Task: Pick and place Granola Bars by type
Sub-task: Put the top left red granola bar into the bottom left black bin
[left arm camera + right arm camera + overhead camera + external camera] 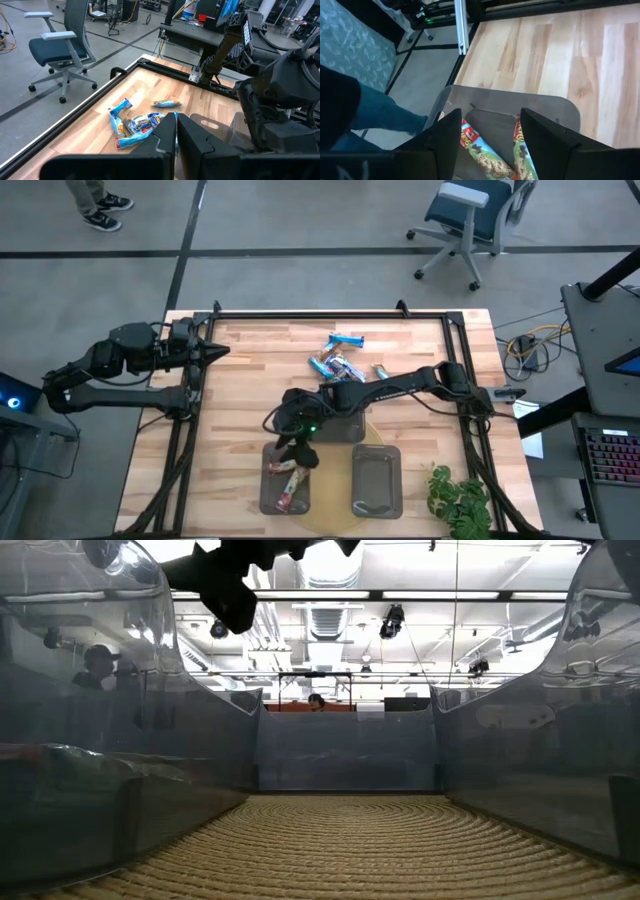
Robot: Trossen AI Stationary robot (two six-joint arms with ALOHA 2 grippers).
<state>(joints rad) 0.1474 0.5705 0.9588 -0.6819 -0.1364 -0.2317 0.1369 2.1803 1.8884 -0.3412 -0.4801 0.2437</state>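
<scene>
Granola bars in blue and silvery wrappers lie in a loose pile (340,362) (137,125) on the wooden table, toward its far edge. One bar (381,370) lies apart to the pile's right. A few bars (285,480) lie in the near left grey tray (265,492). My right gripper (300,452) (490,117) hovers open over that tray's far end. Through the gap between its fingers, two bars with red-and-white wrappers (475,145) (522,155) show on the tray's floor (492,125). My left gripper (222,350) (176,117) waits shut at the table's left edge.
A second grey tray (375,480) stands to the right of the first, both on a round woven mat (350,515) (350,840). Another tray (350,430) lies under my right arm. A green plant (460,500) stands at the near right corner. A blue trouser leg (380,115) shows beyond the table's edge.
</scene>
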